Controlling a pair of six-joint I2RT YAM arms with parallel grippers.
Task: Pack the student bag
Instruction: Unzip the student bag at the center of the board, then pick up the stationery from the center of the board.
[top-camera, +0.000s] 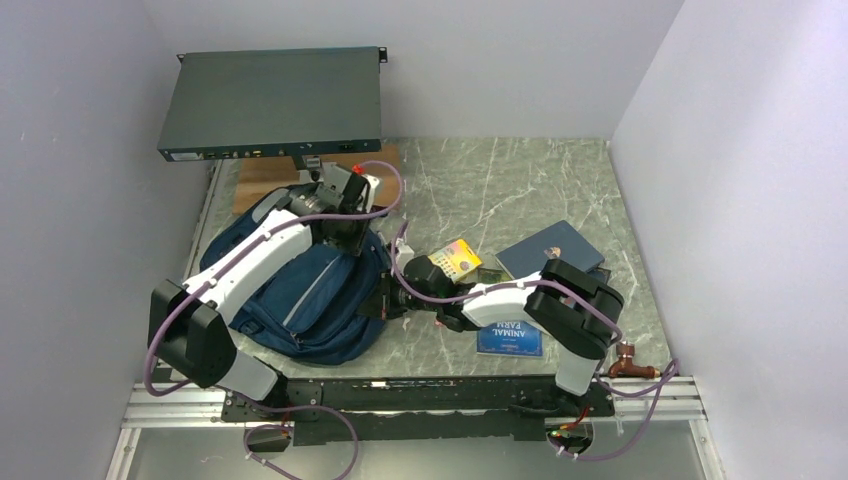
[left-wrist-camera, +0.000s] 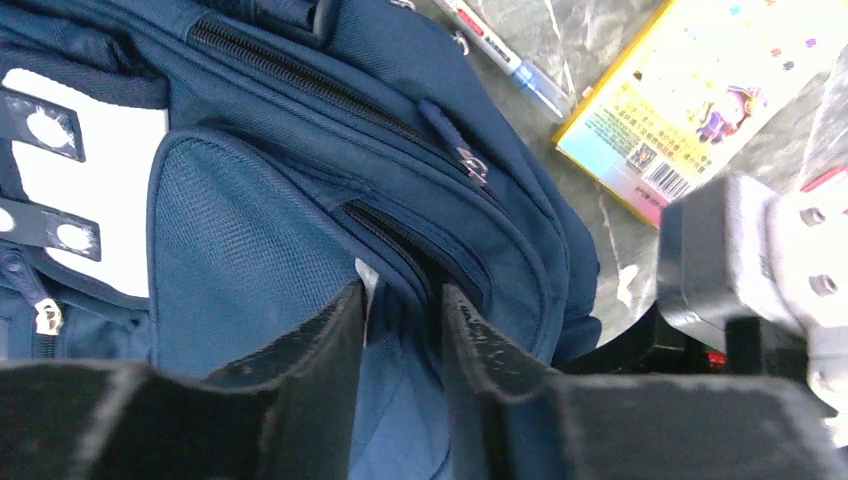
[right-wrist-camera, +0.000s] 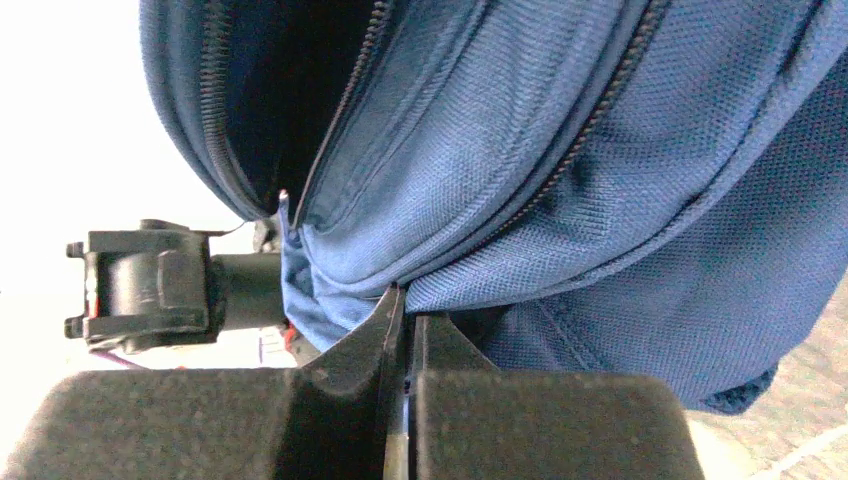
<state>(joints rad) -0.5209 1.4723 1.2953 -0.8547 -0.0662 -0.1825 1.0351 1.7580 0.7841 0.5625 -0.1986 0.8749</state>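
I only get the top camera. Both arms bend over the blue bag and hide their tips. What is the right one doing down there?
Observer: The right end effector is shut, pinching a fold of the bag just below an open zip.
Operator: And the left one?
Observer: The left end effector has its fingers apart, with the edge of a bag pocket between them.
Operator: Is anything small lying nearby that I would miss?
Observer: A pen lies beside the yellow box, close to the bag's side.
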